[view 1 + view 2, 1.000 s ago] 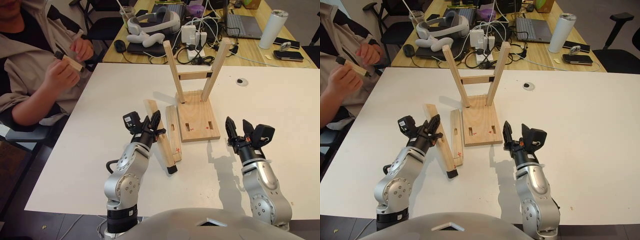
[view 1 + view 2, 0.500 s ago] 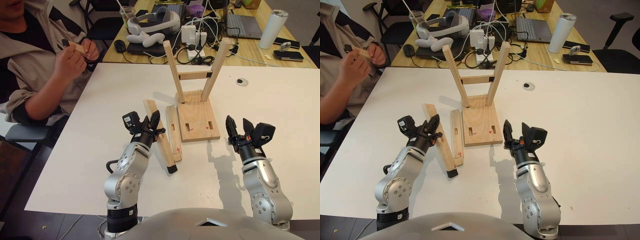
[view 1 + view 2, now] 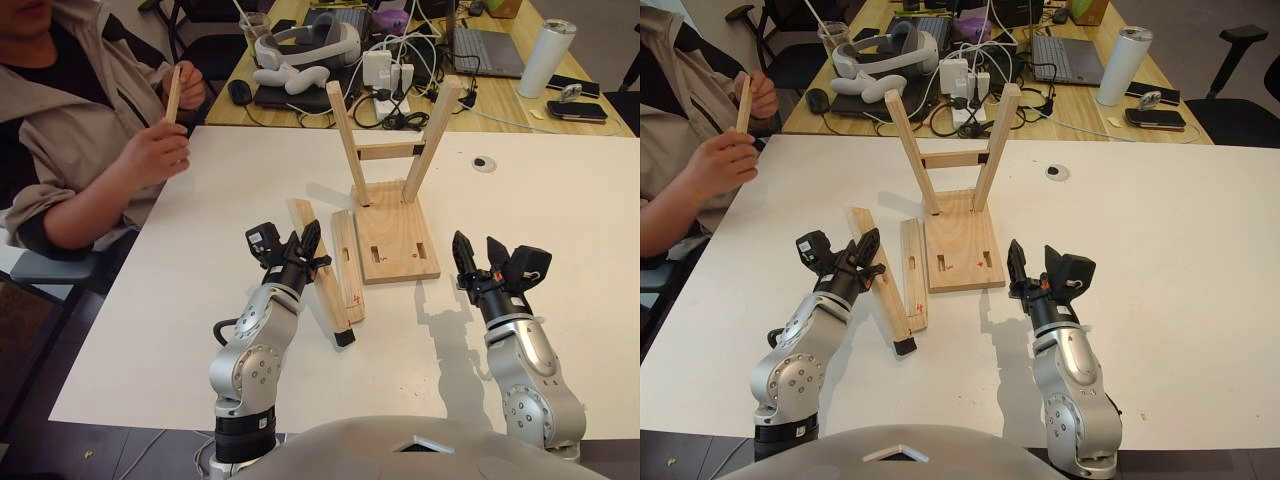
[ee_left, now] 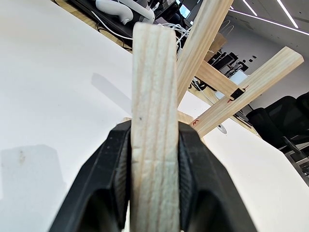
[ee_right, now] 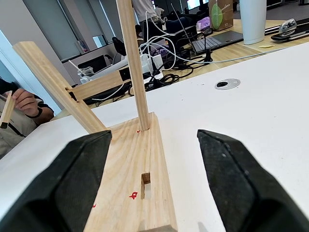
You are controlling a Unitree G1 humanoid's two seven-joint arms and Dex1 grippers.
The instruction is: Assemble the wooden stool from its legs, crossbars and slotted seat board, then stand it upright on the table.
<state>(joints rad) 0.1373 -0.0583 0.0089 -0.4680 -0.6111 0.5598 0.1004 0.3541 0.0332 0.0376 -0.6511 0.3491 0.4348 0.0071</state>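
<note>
So the left end effector (image 3: 303,243) is clamped on the long pale wooden leg (image 3: 333,305), just left of the flat slotted seat board (image 3: 395,235), long axis along its edge. The right end effector (image 3: 475,246) sits wide open on the board's right.

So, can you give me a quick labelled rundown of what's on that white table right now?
Seat board: lying flat, two legs standing in it, joined by a crossbar
Left fingers: shut on a loose leg, tilted
Right fingers: open, empty, near the seat board
Spare piece: flat between the loose leg and the seat board
Person's hand: holding a small stick upright, at the table's far left edge
</note>
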